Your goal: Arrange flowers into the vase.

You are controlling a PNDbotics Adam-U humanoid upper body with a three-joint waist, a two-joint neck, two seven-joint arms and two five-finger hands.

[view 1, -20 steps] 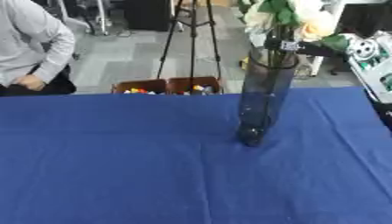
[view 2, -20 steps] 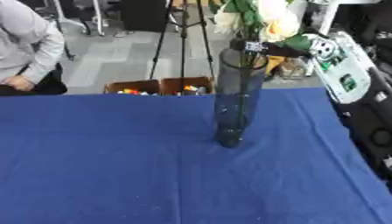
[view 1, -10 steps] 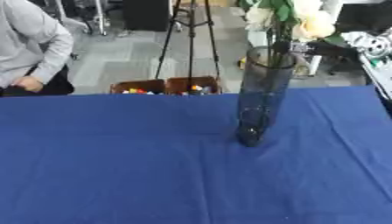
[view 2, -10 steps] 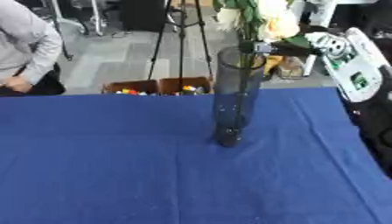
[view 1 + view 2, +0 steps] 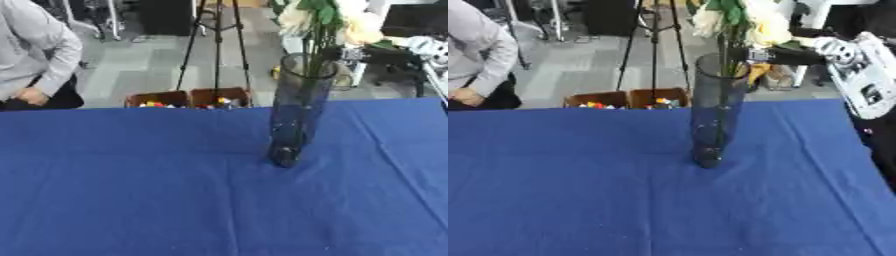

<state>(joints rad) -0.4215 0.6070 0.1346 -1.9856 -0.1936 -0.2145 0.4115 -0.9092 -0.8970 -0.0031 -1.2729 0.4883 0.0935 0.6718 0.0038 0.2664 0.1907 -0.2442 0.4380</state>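
glass vase (image 5: 713,112) stands upright at centre-right of the frame on the blue cloth (image 5: 131,190). your right hand (image 5: 773,55), upper right, draws back, open, from the flowers (image 5: 741,20) above the rim, and they stand in the vase. left hand unseen.

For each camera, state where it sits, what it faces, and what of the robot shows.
Left eye view: in the head, looking down at the blue table and the vase; right arm only at the edge.
Right eye view: beside it, same aim; right hand draws back, open, from the flowers at the vase rim.
Both share vase, flowers, table.
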